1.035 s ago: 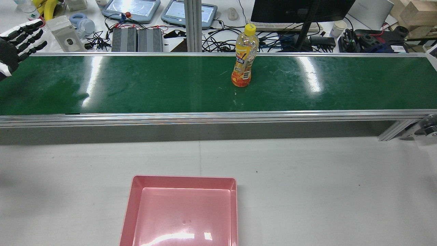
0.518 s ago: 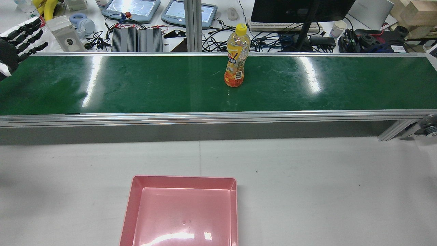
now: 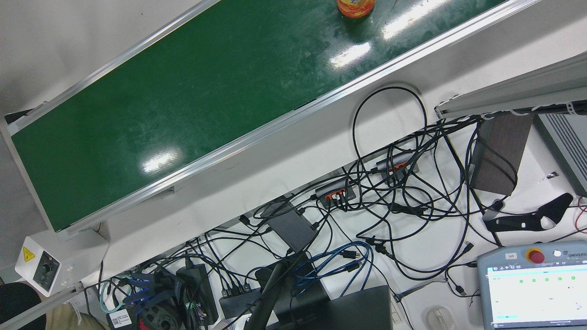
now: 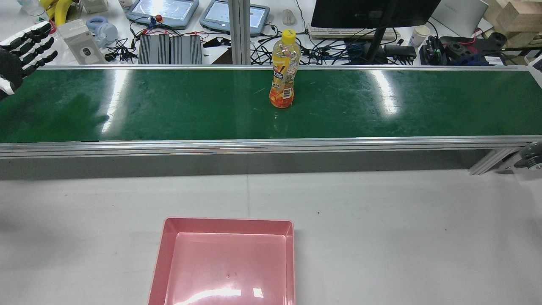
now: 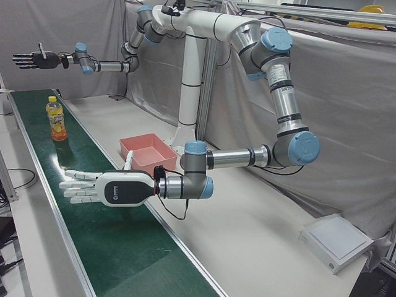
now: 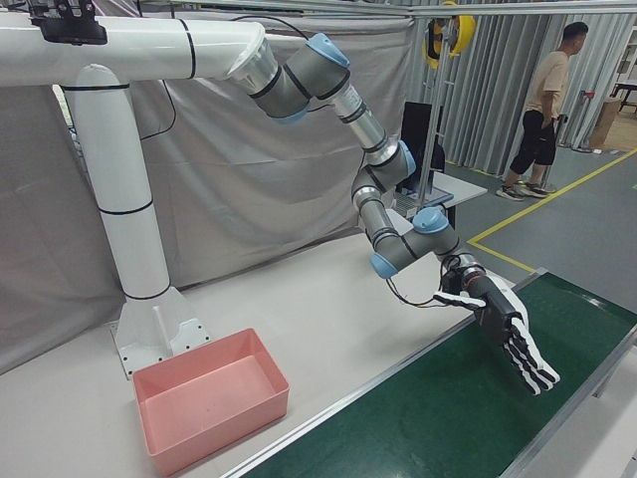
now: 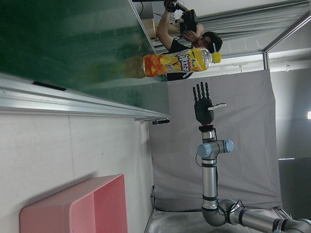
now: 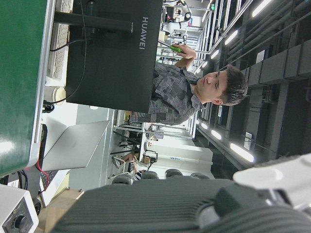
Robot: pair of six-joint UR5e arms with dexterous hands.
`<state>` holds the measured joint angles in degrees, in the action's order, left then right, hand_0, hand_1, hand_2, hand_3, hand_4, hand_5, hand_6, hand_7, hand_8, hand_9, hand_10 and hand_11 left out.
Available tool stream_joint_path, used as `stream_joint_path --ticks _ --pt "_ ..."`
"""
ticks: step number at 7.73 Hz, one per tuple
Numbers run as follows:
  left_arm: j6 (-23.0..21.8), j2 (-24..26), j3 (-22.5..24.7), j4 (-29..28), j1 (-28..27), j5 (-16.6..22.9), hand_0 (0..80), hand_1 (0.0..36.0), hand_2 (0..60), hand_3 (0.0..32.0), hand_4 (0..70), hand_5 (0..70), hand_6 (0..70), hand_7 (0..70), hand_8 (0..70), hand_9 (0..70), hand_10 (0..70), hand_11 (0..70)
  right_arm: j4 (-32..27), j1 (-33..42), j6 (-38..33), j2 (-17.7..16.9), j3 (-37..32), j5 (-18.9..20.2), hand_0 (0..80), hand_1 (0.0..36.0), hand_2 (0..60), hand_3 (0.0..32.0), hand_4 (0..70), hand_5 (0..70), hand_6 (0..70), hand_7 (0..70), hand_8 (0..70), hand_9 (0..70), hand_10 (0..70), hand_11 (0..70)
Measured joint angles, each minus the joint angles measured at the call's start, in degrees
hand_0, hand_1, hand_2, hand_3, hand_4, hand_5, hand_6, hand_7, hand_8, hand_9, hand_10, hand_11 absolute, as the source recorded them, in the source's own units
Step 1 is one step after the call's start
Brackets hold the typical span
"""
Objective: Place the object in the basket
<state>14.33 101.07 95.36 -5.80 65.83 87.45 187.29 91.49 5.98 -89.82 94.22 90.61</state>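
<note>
With the upright bottle [image 4: 284,70] seen at upper centre of the belt [image 4: 169,106], the unclenched, empty left hand [image 4: 23,46] was best kept waiting low at mid-body height.

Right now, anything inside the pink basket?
Nothing visible. The pink basket shows a bare floor with only light glare; its near end is cut off by the rear view's edge. The bottle stands upright on the green belt, unheld.

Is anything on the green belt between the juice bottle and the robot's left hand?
No. In the rear view, only bare green belt separates the bottle from the left hand.
</note>
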Motion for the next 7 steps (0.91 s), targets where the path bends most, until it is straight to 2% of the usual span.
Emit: stream_joint_path --ticks 7 --pt "0.08 0.00 0.00 0.00 -0.06 0.00 53.8 0.1 0.0 3.6 9.6 10.1 0.0 0.0 2.8 3.5 3.8 6.5 0.00 0.00 0.00 0.00 0.00 0.00 0.0 0.0 0.0 0.0 0.0 0.0 0.0 0.0 0.0 0.0 0.0 0.0"
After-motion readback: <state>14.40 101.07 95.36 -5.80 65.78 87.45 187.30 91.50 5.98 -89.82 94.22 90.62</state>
